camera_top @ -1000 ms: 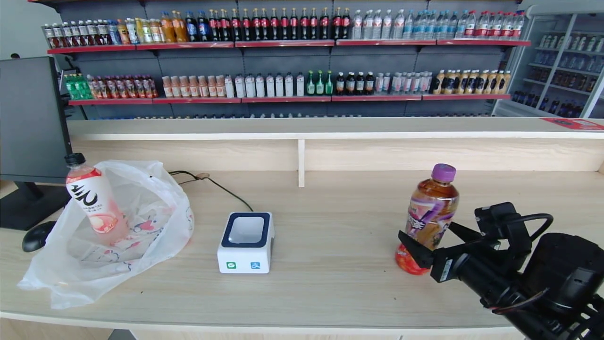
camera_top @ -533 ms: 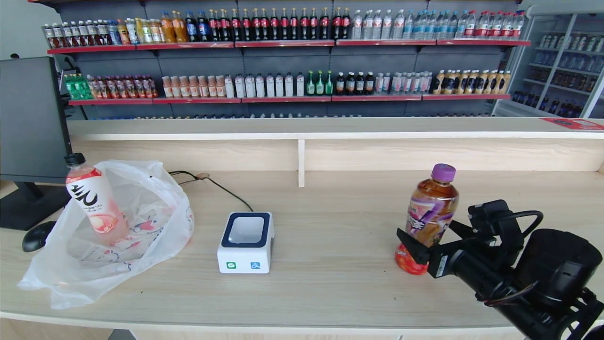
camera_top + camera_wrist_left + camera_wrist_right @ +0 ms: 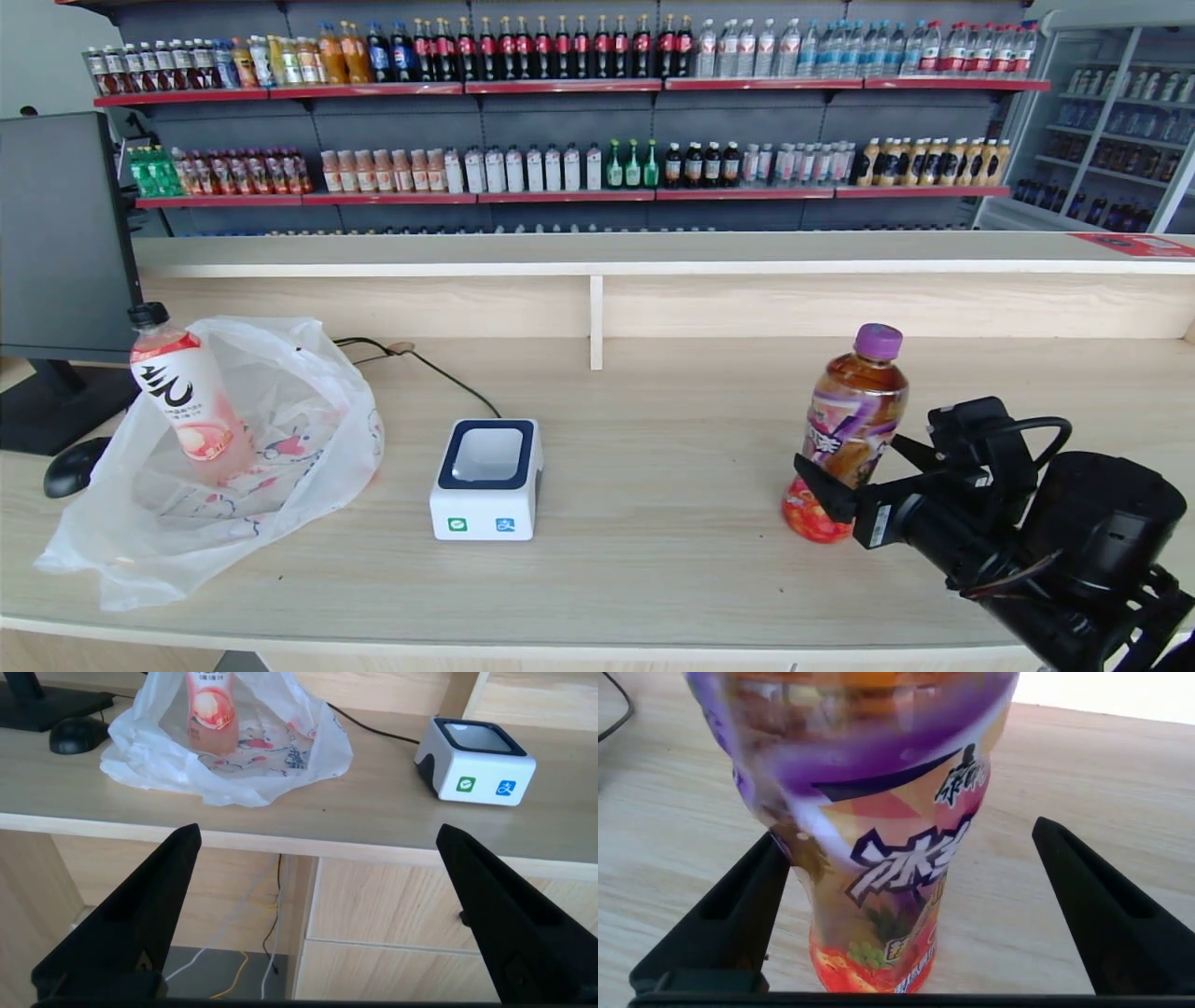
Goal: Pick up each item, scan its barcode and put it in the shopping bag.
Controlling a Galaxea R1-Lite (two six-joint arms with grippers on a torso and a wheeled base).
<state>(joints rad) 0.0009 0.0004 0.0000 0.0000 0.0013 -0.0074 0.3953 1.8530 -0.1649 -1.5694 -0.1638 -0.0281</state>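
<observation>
Since 1 s ago: small creep of R hand (image 3: 848, 459) toward tea bottle (image 3: 857, 411), then a slight ease back; still moving now. No shift of bottle itself. Meaning for task: approach looks done, grasp not yet made. Prob. next: R hand backs away from bottle, still open.

From R wrist cam: R hand (image 3: 908, 838) spread wide, one finger each side of tea bottle (image 3: 878, 812), low on body, not clamped. L hand (image 3: 318, 833) also spread, empty, on near side of scanner, above tabletop (image 3: 653, 569) height.

Tea bottle: well to robot's R of scanner, standing on tabletop. Long axis vertical, purple cap (image 3: 878, 342) pointing up. Label (image 3: 906, 868) facing R hand; barcode not made out.

Opposite side of scanner: shopping bag (image 3: 308, 420), pink bottle (image 3: 187, 401) already standing inside.
</observation>
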